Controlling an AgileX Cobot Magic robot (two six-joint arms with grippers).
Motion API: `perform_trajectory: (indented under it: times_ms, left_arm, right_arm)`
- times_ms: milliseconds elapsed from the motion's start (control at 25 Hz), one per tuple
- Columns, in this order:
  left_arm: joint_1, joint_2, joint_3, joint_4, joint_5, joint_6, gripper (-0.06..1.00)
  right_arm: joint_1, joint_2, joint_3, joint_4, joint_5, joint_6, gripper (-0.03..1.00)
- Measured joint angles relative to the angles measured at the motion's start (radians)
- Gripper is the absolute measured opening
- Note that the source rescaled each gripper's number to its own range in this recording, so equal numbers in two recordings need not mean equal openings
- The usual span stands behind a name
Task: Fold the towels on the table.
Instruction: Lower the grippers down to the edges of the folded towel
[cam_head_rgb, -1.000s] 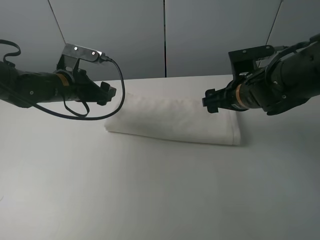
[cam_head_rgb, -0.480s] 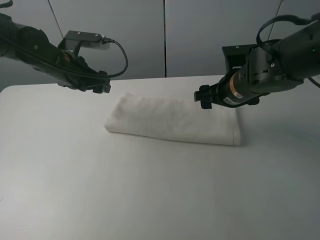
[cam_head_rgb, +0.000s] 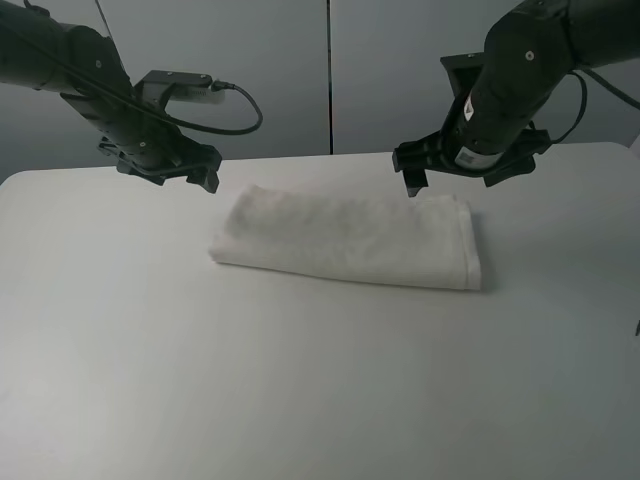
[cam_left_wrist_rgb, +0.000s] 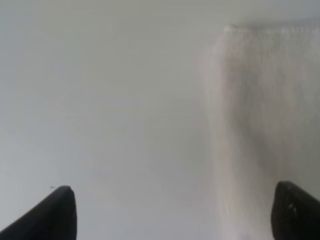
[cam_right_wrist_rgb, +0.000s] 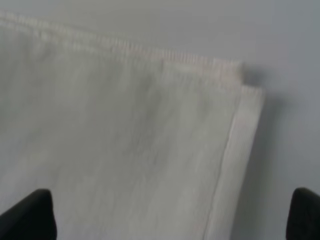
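Note:
The white towel (cam_head_rgb: 350, 238) lies folded into a long strip on the white table (cam_head_rgb: 300, 380), its left end slightly narrower. My left gripper (cam_head_rgb: 205, 182) hangs open and empty above the table just beyond the towel's far left corner; the left wrist view shows the towel's end (cam_left_wrist_rgb: 265, 125) between its spread fingertips (cam_left_wrist_rgb: 57, 212). My right gripper (cam_head_rgb: 412, 186) hangs open and empty above the towel's far edge, right of the middle. The right wrist view shows the layered corner of the towel (cam_right_wrist_rgb: 150, 125) with a stitched hem.
The grey wall panels (cam_head_rgb: 330, 70) stand behind the table's far edge. Bare tabletop stretches in front of the towel and on both sides.
Both grippers have swung to point more steeply downward. The left gripper has moved back off the towel's left end. The towel has not moved.

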Motion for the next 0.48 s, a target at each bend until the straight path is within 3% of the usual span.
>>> perform_trajectory:
  times_ms: [200,480]
  left_arm:
    - [0.000,0.062,-0.065,-0.007,0.078,0.004,1.00]
    - [0.000,0.192,-0.181,-0.022,0.180,0.023,1.00]
  right_arm:
    - [-0.059,0.000,-0.006,0.142,0.068,-0.102,1.00]
    - [-0.077,0.000,-0.006,0.187,0.124,-0.162,1.00]
